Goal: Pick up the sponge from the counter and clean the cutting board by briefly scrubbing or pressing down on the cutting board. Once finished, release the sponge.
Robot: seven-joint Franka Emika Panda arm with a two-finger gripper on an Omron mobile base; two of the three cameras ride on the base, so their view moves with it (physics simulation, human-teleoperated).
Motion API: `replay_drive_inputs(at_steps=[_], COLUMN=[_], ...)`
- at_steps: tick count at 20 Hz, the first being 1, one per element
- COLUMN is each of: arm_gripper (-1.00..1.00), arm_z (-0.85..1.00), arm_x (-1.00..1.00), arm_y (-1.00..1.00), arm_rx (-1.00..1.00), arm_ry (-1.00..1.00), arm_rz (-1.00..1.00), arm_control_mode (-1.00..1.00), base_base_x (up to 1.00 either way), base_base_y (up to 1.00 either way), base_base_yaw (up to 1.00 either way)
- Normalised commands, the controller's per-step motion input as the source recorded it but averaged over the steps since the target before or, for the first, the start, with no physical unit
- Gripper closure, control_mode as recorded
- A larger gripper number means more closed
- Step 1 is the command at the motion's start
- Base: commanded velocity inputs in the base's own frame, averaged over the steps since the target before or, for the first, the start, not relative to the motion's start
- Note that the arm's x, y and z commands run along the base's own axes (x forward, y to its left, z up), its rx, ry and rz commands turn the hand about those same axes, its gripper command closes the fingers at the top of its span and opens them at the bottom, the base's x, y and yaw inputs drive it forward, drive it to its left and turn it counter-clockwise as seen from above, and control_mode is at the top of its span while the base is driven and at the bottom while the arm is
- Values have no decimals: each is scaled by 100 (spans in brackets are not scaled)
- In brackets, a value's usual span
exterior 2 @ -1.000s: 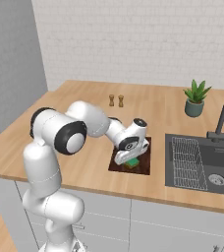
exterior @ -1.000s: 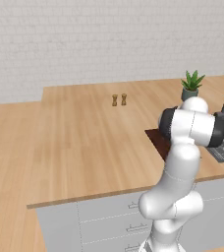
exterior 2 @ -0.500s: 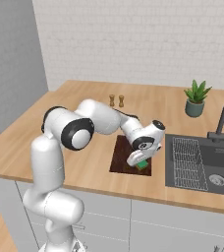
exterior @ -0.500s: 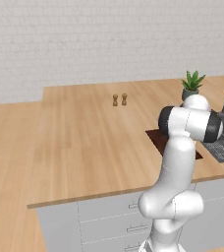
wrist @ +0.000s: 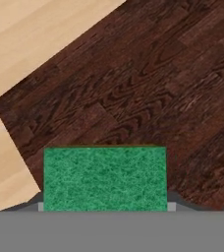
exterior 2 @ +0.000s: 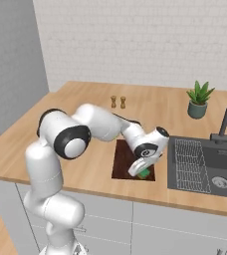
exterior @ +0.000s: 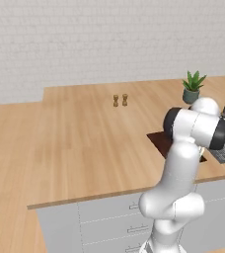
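The green sponge [wrist: 104,178] is held over the dark brown cutting board [wrist: 148,93] on the light wood counter [exterior 2: 85,117].

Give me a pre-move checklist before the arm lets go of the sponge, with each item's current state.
1. Sponge sits between the gripper fingers: ok, green block at the fingertips in the hand view.
2. Sponge over the cutting board: ok, dark wood lies under and around it.
3. Sponge pressed onto the board: cannot tell, contact is not visible.
4. Sponge away from the sink: ok, it is near the board's sink-side front corner.
5. Grip closed: ok, the fingertips are against both sides of the sponge.
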Motion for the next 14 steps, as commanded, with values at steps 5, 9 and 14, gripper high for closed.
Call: replay_drive_inputs(at_steps=[5,9,14], arm_gripper=[100,100,100], arm_z=[1,1,-5], arm_x=[-12,3,0], arm_y=[83,99,100], arm_rx=[-5,-7,0], arm_ry=[0,3,9], arm_rz=[7,19,24], arm_control_mode=[-100,-100,-100], base_base_x=[0,0,0], base_base_y=[0,0,0], base_base_yaw=[0,0,0])
